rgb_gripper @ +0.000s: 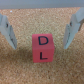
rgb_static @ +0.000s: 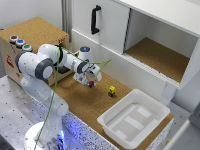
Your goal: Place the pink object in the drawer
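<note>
The pink object (rgb_gripper: 42, 47) is a small pinkish-red cube with dark letters on its face. It lies on the cork surface. In the wrist view my gripper (rgb_gripper: 40, 46) is open, with one finger (rgb_gripper: 7, 31) on each side of the cube and a gap between each finger and it. In the exterior view the gripper (rgb_static: 90, 81) is low over the cork, and the cube (rgb_static: 91, 85) is a small dark-red spot under it. The cork-topped tan box (rgb_static: 35, 32) with coloured buttons (rgb_static: 20, 43) stands at the exterior view's left. Its drawer front is mostly hidden behind my arm.
A small yellow-and-black item (rgb_static: 112, 90) lies on the cork just to the exterior view's right of the gripper. A white plastic tub (rgb_static: 131, 119) stands at the front right. Behind are a white cabinet door with a vertical black handle (rgb_static: 95, 20) and an open compartment (rgb_static: 160, 55).
</note>
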### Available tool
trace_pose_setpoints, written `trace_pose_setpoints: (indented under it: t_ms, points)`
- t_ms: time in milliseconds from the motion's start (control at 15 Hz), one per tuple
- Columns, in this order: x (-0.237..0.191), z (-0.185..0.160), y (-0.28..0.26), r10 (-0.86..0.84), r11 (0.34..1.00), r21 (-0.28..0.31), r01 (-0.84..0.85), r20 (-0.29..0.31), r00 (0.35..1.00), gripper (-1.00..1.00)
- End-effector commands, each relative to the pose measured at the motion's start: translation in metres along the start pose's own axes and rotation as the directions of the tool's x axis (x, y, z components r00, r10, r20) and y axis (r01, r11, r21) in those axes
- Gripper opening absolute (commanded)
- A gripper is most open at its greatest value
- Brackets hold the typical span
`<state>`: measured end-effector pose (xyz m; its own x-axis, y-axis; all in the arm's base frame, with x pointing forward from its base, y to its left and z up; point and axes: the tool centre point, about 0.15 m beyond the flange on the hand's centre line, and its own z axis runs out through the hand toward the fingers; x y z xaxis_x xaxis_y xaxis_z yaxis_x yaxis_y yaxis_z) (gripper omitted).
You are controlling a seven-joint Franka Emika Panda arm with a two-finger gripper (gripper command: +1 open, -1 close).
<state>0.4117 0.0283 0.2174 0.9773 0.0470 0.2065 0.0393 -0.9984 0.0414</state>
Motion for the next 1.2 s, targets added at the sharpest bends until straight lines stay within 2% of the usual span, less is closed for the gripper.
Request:
trace_pose_setpoints:
  t_ms: [0, 333, 533, 800, 1000, 1067, 1133]
  points:
    - [0.009, 0.016, 0.003, 0.007, 0.996, -0.088, -0.001, 0.073, 0.997, -1.0]
    - [-0.003, 0.005, 0.006, 0.045, 0.996, -0.079, -0.039, 0.073, 0.996, -1.0]
    - [0.002, -0.021, -0.001, 0.046, 0.998, -0.042, -0.046, 0.015, 0.999, -1.0]
    - [0.015, -0.076, -0.018, 0.024, 0.999, 0.024, -0.022, -0.098, 0.995, -1.0]
    - [0.021, -0.118, -0.024, 0.061, 0.99, 0.134, -0.043, -0.132, 0.989, -1.0]
    - [0.022, -0.131, -0.028, 0.052, 0.99, 0.137, -0.031, -0.15, 0.987, -1.0]
    - [0.023, -0.152, -0.035, 0.05, 0.99, 0.136, -0.023, -0.195, 0.979, -1.0]
